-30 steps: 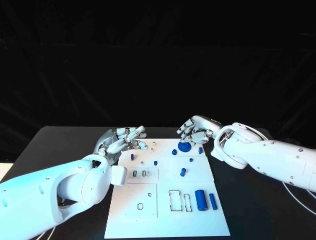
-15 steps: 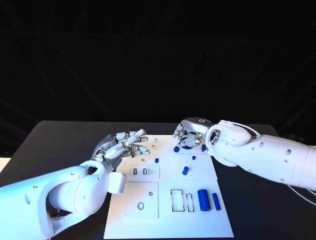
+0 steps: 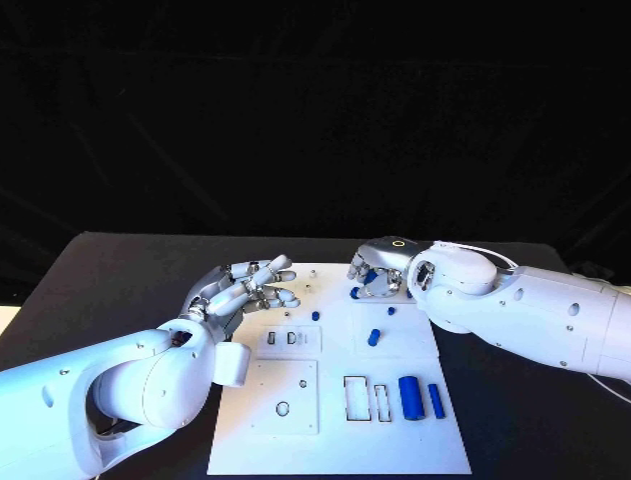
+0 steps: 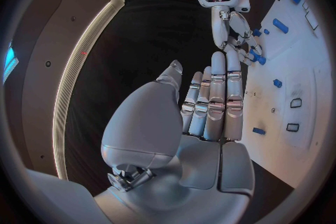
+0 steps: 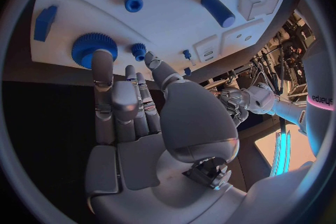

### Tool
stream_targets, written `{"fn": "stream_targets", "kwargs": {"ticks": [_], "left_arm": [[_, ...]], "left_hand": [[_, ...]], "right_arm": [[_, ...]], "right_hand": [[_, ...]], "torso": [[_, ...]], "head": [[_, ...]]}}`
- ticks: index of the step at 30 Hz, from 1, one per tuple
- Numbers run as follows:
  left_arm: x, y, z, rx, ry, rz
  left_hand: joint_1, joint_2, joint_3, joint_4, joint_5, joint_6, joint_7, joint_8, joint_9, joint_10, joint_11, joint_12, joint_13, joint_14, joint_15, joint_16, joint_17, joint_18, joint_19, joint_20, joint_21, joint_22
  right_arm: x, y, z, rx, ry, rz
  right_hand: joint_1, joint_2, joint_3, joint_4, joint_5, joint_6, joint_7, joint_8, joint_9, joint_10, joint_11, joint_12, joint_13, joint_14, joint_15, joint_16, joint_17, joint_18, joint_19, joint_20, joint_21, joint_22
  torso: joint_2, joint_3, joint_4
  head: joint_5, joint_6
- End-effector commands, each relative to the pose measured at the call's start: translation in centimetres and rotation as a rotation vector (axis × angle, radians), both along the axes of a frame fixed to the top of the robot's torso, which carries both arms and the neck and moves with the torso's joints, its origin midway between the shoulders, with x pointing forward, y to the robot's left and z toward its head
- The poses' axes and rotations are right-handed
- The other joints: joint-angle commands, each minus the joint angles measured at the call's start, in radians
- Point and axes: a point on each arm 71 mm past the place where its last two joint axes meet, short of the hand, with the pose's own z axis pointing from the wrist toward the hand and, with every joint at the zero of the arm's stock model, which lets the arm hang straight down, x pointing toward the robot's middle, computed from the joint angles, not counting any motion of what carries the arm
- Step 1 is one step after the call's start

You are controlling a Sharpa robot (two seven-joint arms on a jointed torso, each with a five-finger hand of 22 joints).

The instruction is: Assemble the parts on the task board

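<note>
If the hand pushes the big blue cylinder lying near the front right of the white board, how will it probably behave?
The blue cylinder lies on its side on the flat task board, so a sideways push would probably roll it. It looks like a rigid, smooth solid piece, so it should keep its shape but might slip from a loose hold. A thinner blue rod lies right beside it and may get knocked.

Black table (image 3: pixel 128 275), black backdrop behind, perhaps curtain.

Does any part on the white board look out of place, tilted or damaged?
Nothing stands out. The small blue parts lie or stand apart on the flat white task board; the right robot hand touches the large blue gear at the board's far edge.
</note>
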Motion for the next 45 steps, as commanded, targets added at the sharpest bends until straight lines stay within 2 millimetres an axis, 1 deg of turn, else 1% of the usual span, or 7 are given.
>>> {"fn": "stream_targets", "kwargs": {"ticks": [1,7,15,32,37,41,45], "left_arm": [[0.01,-0.27,0.12,-0.019,0.003,-0.023],[0.1,-0.29,0.04,-0.018,0.008,-0.024],[0.09,-0.32,0.01,-0.017,0.013,-0.027],[0.24,-0.17,-0.08,-0.015,0.016,-0.025],[0.32,-0.17,-0.13,-0.014,0.018,-0.025],[0.39,-0.19,-0.17,-0.014,0.019,-0.025],[0.42,-0.19,-0.2,-0.013,0.021,-0.026]], "left_hand": [[0.001,0.002,-0.001,-0.003,0.005,0.0,0.006,-0.006,-0.001,-0.003,0.003,-0.005,0.0,-0.007,-0.001,0.005,0.001,0.006,-0.005,0.002,0.004,0.002],[-0.001,0.003,-0.002,-0.002,0.004,0.0,0.006,-0.006,0.0,-0.003,0.003,-0.005,0.0,-0.008,-0.001,0.007,0.004,0.006,-0.006,0.002,0.005,0.003],[0.003,0.009,0.001,-0.005,0.005,0.0,0.007,-0.008,0.0,-0.004,0.004,-0.004,0.0,-0.01,-0.001,0.012,0.012,0.007,-0.008,0.003,0.009,0.005],[0.009,0.015,0.005,-0.011,0.005,-0.003,0.009,-0.011,0.0,-0.009,0.005,-0.006,-0.001,-0.016,0.0,0.018,0.025,0.007,-0.011,0.004,0.015,0.01],[0.01,0.015,0.006,-0.013,0.005,-0.004,0.01,-0.012,-0.001,-0.01,0.005,-0.006,-0.002,-0.017,0.0,0.02,0.027,0.007,-0.012,0.004,0.016,0.011],[0.016,0.019,0.01,-0.018,0.006,-0.006,0.011,-0.014,-0.001,-0.014,0.006,-0.007,-0.002,-0.021,0.0,0.023,0.034,0.007,-0.014,0.004,0.019,0.013],[0.019,0.021,0.014,-0.021,0.006,-0.007,0.011,-0.015,-0.001,-0.015,0.007,-0.007,-0.003,-0.024,0.0,0.025,0.039,0.008,-0.016,0.004,0.021,0.015]], "right_arm": [[0.05,0.0,-0.21,-0.059,0.002,0.0],[0.17,-0.05,-0.3,-0.065,0.006,-0.001],[0.31,0.03,-0.55,-0.078,0.026,-0.002],[0.22,0.17,-0.68,-0.05,0.057,0.01],[0.25,0.14,-0.61,-0.034,0.053,0.012],[0.34,0.07,-0.31,-0.001,0.021,0.011],[0.36,0.01,0.26,0.051,-0.04,0.01]], "right_hand": [[-0.006,-0.003,0.003,0.002,0.0,0.006,-0.002,0.001,0.002,-0.004,-0.001,-0.001,-0.001,0.029,0.007,0.003,0.005,0.004,-0.005,0.001,0.002,0.006],[0.001,0.011,0.02,0.007,-0.004,0.011,-0.004,0.001,0.002,-0.006,-0.002,0.0,-0.002,0.028,0.006,0.008,0.008,0.004,-0.011,0.002,0.013,0.015],[0.013,0.029,0.067,0.015,-0.05,0.02,-0.004,0.001,0.002,-0.002,-0.002,0.001,-0.003,0.025,0.006,0.014,0.009,0.004,-0.024,0.002,0.032,0.027],[0.001,0.021,0.107,0.034,-0.087,0.029,-0.005,0.001,0.002,0.006,-0.003,0.001,-0.003,0.026,0.006,0.026,0.018,0.002,-0.031,0.003,0.057,0.048],[-0.003,0.026,0.12,0.046,-0.089,0.038,-0.006,0.004,0.003,0.014,-0.005,0.004,-0.002,0.027,0.004,0.034,0.025,0.002,-0.032,0.003,0.064,0.055],[-0.006,0.041,0.142,0.069,-0.091,0.059,-0.012,0.011,0.007,0.036,-0.012,0.01,0.0,0.032,-0.002,0.056,0.051,-0.004,-0.014,-0.001,0.095,0.096],[0.014,0.066,0.188,0.08,-0.115,0.084,-0.018,0.023,0.012,0.068,-0.022,0.018,0.002,0.04,-0.013,0.096,0.1,-0.017,0.027,-0.009,0.155,0.18]], "torso": [[0.004,-0.0008,0.001],[0.009,-0.0018,0.0005],[0.014,-0.0031,0.0053],[0.02,-0.0068,0.0124],[0.021,-0.0077,0.0139],[0.022,-0.0088,0.015],[0.022,-0.0087,0.0166]], "head": [[-0.001,-0.001],[-0.001,0.004],[-0.007,0.006],[-0.014,0.0],[-0.015,-0.007],[-0.016,-0.007],[-0.017,-0.006]]}}
